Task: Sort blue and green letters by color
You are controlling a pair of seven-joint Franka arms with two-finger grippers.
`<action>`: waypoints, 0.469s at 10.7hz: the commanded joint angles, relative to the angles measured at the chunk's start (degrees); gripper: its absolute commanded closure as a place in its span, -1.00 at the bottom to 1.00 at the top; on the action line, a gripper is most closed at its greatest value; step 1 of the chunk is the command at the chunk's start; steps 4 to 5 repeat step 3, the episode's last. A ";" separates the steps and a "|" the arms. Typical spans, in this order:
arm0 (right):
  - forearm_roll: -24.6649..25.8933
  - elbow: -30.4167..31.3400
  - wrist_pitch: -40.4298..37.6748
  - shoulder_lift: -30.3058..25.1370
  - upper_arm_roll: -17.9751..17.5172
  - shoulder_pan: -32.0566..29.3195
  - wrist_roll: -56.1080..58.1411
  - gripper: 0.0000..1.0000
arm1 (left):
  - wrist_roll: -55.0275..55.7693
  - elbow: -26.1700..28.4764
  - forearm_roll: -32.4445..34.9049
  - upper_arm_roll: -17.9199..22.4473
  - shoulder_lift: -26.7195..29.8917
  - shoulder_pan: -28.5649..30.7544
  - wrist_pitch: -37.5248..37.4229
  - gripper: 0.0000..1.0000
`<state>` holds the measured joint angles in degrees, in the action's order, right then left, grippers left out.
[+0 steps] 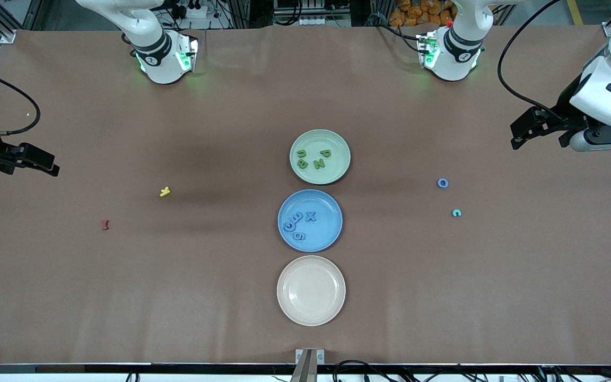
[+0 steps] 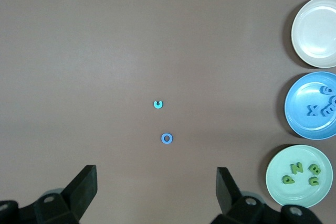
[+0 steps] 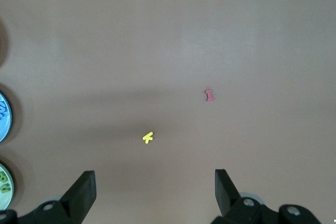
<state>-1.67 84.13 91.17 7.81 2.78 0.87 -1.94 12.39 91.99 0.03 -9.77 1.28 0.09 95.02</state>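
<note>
Plates line the middle of the bench (image 1: 125,297) in a column, apparently as colour bins: the green plate (image 1: 334,168) at twelve o'clock holds the olive green letters (image 1: 313,158), the blue plate (image 1: 326,233) below it holds most of the blue letters (image 1: 299,224), and the cream plate (image 1: 311,313) at six o'clock holds nothing.

A blue O (image 1: 443,183) lies loose at about two o'clock from the blue plate, toward the left arm's end, with a teal c (image 1: 456,213) just beside it; judging by that, the sort is nearly done. A yellow letter (image 1: 165,192) and a dark red letter (image 1: 105,225) lie toward the right arm's end, probably ignored as off-colour.

The left tool (image 1: 541,131) hovers released high above the bench, well away from the O; the right tool (image 1: 32,160) waits, also released.

Brown cloth covers the bench; cables and racks stand at twelve o'clock.
</note>
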 commanded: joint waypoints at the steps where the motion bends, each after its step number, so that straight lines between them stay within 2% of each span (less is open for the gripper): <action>1: -0.18 -1.25 -0.47 0.45 0.04 0.10 -0.70 -1.00 | -0.70 -1.46 -0.91 0.01 -0.40 0.44 -1.42 -1.00; 5: -0.18 -1.25 -0.47 0.45 0.04 0.10 -0.70 -1.00 | -0.52 -1.29 -0.91 0.01 -0.22 0.44 -1.59 -1.00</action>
